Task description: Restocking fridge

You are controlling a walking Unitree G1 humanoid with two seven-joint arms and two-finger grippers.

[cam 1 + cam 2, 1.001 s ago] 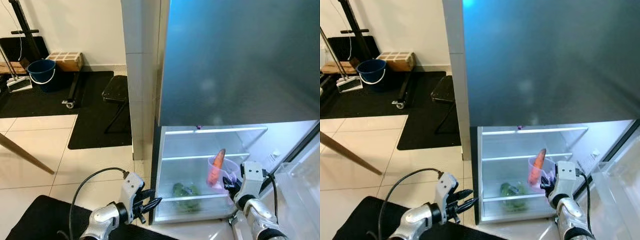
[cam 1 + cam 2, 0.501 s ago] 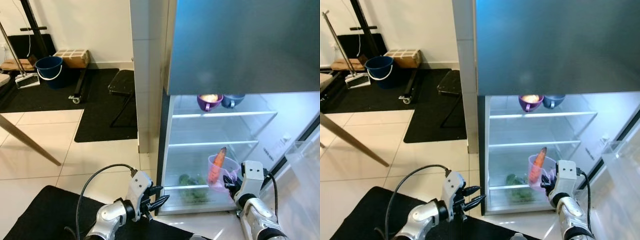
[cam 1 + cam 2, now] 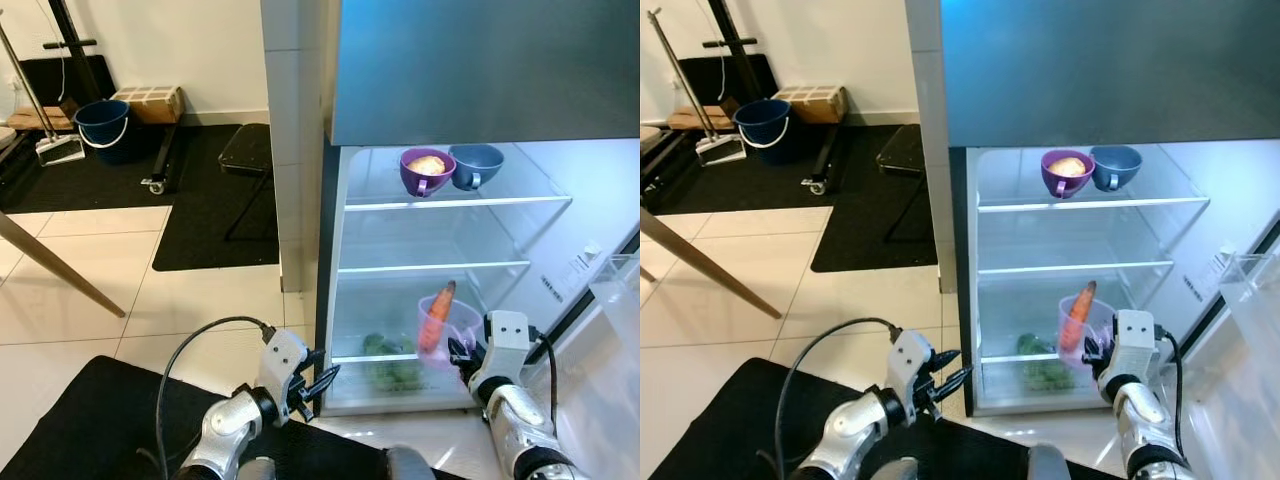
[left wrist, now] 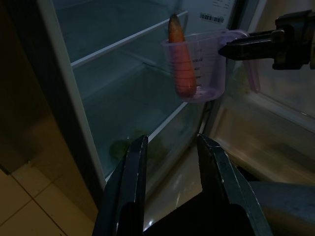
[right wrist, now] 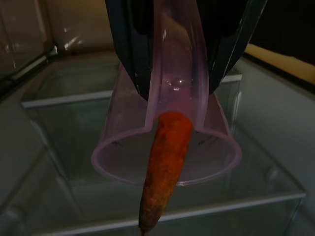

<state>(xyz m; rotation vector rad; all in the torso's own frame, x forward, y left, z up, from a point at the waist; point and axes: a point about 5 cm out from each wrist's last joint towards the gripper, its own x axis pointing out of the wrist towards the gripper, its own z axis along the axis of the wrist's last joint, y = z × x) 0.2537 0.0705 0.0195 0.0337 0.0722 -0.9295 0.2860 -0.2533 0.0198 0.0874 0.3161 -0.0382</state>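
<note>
Camera has tilted up since the earlier frames: top shelf of the fridge [image 3: 300,200] now in full view, with the purple bowl [image 3: 426,170] and blue bowl [image 3: 476,165] on it, where a moment ago they were still partly hidden. Right tool has the cup a little lower against the fridge interior than before.

Landmark = fridge, door open. Far off to its left: blue bucket [image 3: 103,122], cardboard box [image 3: 150,102], black mats [image 3: 215,215] on the tiled floor, a black stool [image 3: 244,150] just beside the fridge's left side.

Left tool [image 3: 318,383] hovers low at the fridge's lower left front corner, outside the cabinet, fingers [image 4: 129,187] spread apart, holding nothing, pointing into the bottom compartment.

Inside the fridge: top glass shelf carries the purple bowl (something yellowish in it) touching the blue bowl to its right. Middle shelf [image 3: 430,267] bare. Bottom compartment has green vegetables [image 3: 385,360] at the back-left.

Right tool [image 3: 462,352] at the fridge's lower right, in front of the bottom compartment, pinching the handle of the clear purple measuring cup [image 3: 445,325]. Cup held in the air below the middle shelf, not resting on anything. Carrot [image 3: 436,318] stands tilted in the cup, tip poking above the rim. Open door [image 3: 610,330] to the right of the tool.
</note>
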